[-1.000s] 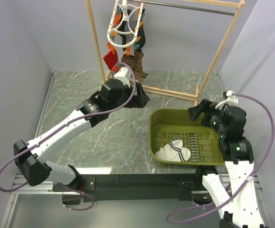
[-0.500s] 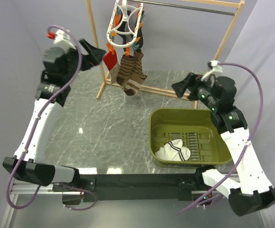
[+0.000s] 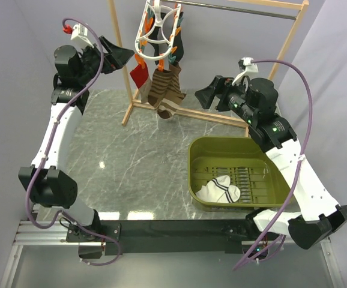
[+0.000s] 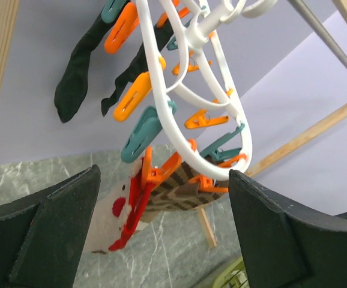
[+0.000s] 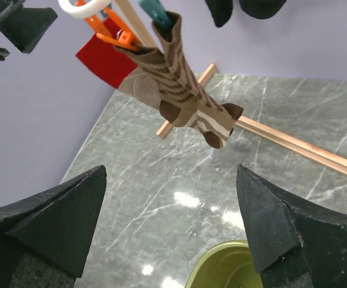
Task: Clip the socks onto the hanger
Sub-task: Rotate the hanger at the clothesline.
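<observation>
The socks [image 3: 219, 191] lie bunched in the olive basket [image 3: 195, 162], low on the table and well apart from both pincers. The left gripper [image 3: 119, 56] hangs just left of the hanger [image 3: 157, 29], jaws spread wide and empty; the right gripper [image 3: 213, 91], on the hanger's right, gapes equally wide, holding nothing

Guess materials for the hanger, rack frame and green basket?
The hanger: glossy white moulded openwork, likely plastic. The rack frame: pale tan matte square bars, looks like bare wood. The basket: uniform olive, slotted floor, rounded corners, probably moulded plastic.
</observation>
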{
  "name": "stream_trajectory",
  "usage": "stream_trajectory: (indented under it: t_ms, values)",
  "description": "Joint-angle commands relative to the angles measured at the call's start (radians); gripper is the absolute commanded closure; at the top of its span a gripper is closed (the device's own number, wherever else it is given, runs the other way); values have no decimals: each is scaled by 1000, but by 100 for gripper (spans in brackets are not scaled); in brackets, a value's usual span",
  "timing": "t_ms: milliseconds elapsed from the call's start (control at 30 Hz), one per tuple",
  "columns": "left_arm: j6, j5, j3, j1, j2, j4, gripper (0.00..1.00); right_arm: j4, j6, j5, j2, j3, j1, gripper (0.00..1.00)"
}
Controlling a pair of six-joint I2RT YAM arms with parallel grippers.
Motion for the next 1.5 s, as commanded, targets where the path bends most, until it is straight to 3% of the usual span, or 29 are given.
stream_trajectory:
  t_ms: [0, 433, 600, 1233, 1467]
  values:
    - [-30, 50, 76, -1, 14, 128, 7, 24, 8, 40, -5, 46, 8, 5]
    - [114, -101, 263, -136, 137, 5, 11, 23, 21, 75, -49, -26, 8, 6]
    - [172, -171, 265, -190, 125, -39, 11, 11, 15, 109, -83, -63, 9, 5]
    - [86, -216, 279, -359, 197, 23, 8, 18, 28, 109, -137, -118, 9, 6]
    - [85, -281, 400, -393, 228, -51, 8, 23, 25, 123, -126, -93, 9, 6]
